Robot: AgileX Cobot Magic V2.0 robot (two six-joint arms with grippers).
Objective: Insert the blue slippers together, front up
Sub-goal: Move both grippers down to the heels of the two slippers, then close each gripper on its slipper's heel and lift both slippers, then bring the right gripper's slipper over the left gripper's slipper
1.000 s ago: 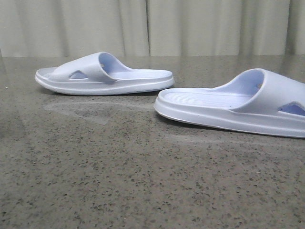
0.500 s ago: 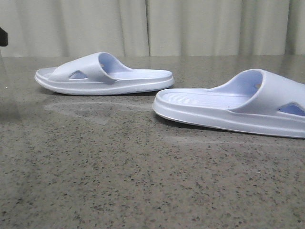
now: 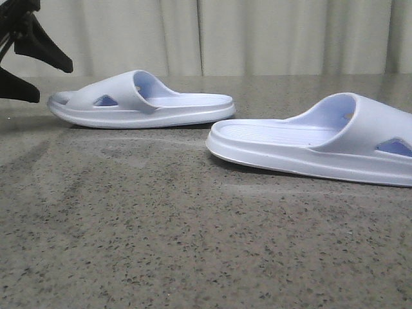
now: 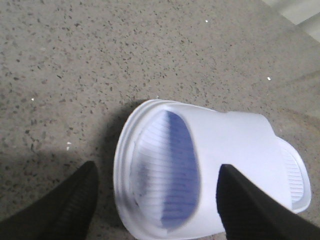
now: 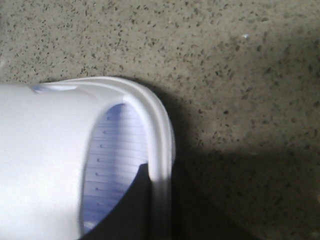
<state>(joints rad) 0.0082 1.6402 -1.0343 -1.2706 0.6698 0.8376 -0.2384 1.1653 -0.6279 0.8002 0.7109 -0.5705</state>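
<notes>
Two pale lavender-blue slippers lie sole-down on the speckled table. The left slipper (image 3: 141, 103) lies at the back left with its toe to the left. My left gripper (image 3: 55, 82) is open just beyond that toe, a little above the table. In the left wrist view its fingers (image 4: 70, 205) straddle the toe end of the slipper (image 4: 240, 145) without touching it. The right slipper (image 3: 309, 145) lies nearer, at the right. My right gripper (image 5: 161, 180) is out of the front view. In the right wrist view it pinches the raised toe rim of that slipper (image 5: 45, 150).
The grey speckled stone table (image 3: 193, 244) stretches wide in front of both slippers. A pale pleated curtain (image 3: 257, 35) hangs behind the table's far edge. A gap of table separates the two slippers.
My left gripper has come into the front view from the upper left and now hangs by the left slipper's toe. The right slipper has shifted slightly to the left.
</notes>
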